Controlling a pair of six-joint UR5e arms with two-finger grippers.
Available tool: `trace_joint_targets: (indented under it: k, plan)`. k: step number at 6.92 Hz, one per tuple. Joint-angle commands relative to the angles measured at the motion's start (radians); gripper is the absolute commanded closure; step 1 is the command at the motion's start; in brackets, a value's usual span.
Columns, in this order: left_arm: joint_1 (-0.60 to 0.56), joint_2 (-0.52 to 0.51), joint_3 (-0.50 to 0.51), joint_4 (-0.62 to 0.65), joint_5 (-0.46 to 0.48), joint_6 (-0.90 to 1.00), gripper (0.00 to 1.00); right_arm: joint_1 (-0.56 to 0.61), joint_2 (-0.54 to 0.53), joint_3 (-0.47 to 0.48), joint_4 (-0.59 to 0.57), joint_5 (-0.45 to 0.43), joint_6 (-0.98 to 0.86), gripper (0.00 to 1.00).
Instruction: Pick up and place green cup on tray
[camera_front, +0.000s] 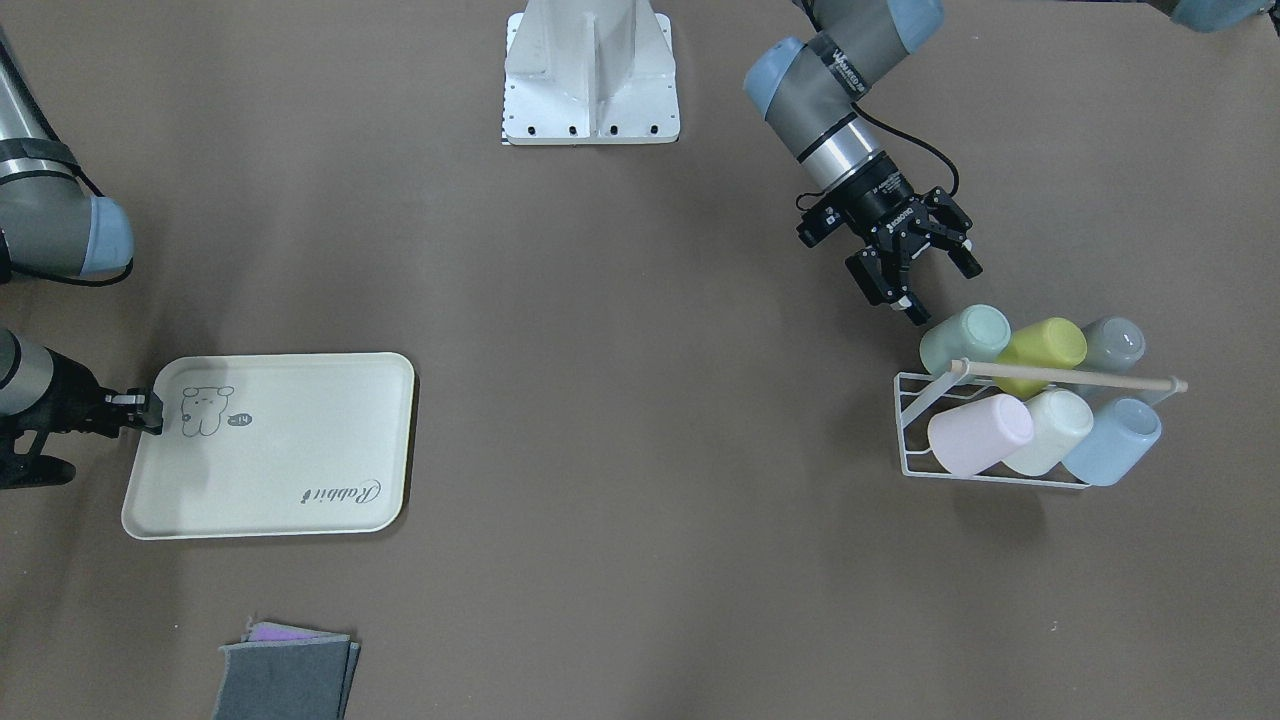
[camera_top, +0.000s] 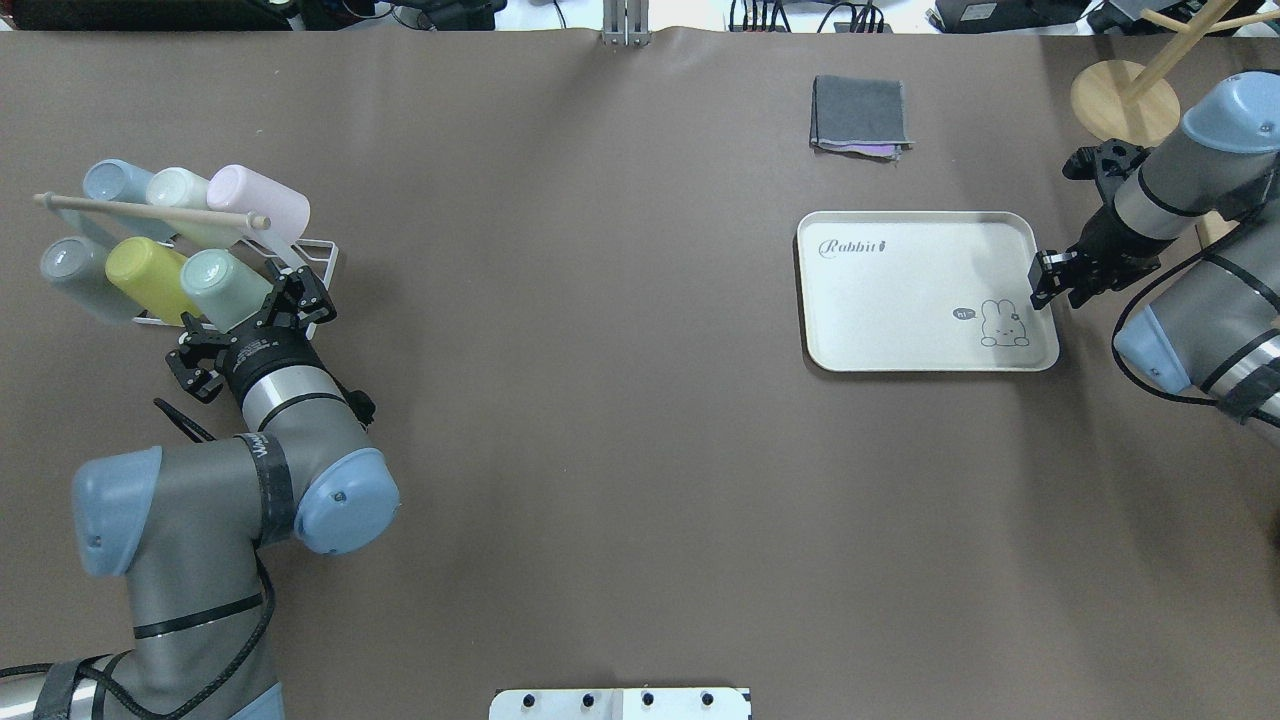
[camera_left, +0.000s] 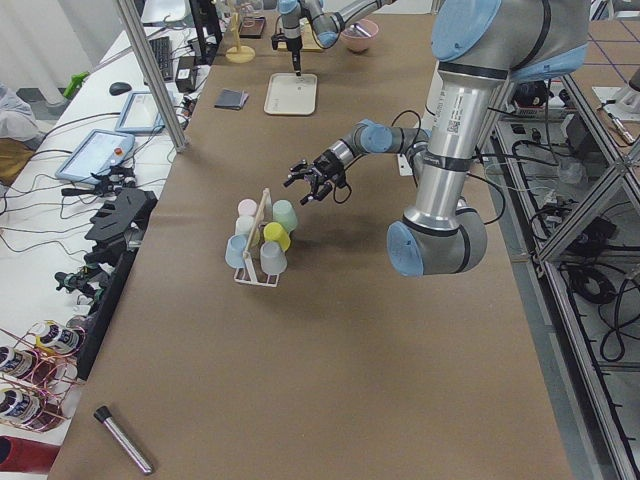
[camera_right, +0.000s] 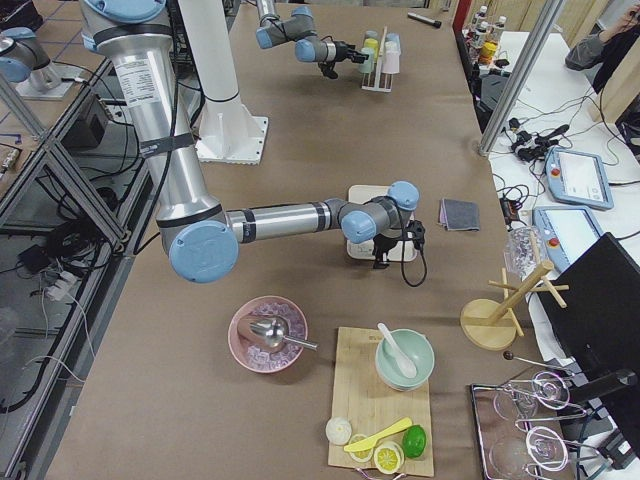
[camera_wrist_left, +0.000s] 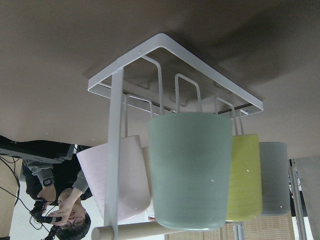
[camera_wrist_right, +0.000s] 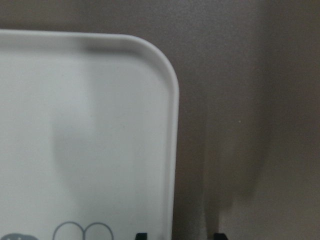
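The green cup (camera_front: 965, 337) sits upside down on a white wire rack (camera_front: 915, 420), at the end of the row nearest the robot; it fills the left wrist view (camera_wrist_left: 190, 170). My left gripper (camera_front: 942, 290) is open, empty and just short of the cup's base. The tray (camera_front: 300, 440) lies flat and empty far across the table. My right gripper (camera_front: 150, 410) is at the tray's short edge by the bear drawing. In the right wrist view its fingertips (camera_wrist_right: 141, 234) stand a little apart on either side of the rim (camera_wrist_right: 172, 150).
The rack also holds a yellow-green cup (camera_front: 1045, 350), a grey cup (camera_front: 1110, 345), a pink cup (camera_front: 978, 432), a cream cup (camera_front: 1050, 430) and a pale blue cup (camera_front: 1112, 440), under a wooden rod (camera_front: 1070, 377). Folded grey cloths (camera_front: 285, 675) lie beyond the tray. The robot base (camera_front: 590, 75) stands mid-table.
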Motion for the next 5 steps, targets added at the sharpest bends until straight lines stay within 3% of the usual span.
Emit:
trace_joint_targets:
  k: [1,3,5]
  plan:
    - [0.004,-0.005,0.055,0.014,0.032,-0.043,0.04,-0.002,0.006,-0.014,0.0,0.0,0.0,0.47]
    - [0.015,-0.004,0.066,0.086,0.043,-0.118,0.04,-0.003,0.028,-0.034,0.0,-0.002,0.0,0.52]
    - [0.017,-0.011,0.099,0.087,0.057,-0.117,0.04,-0.003,0.043,-0.048,-0.002,-0.002,0.0,0.71]
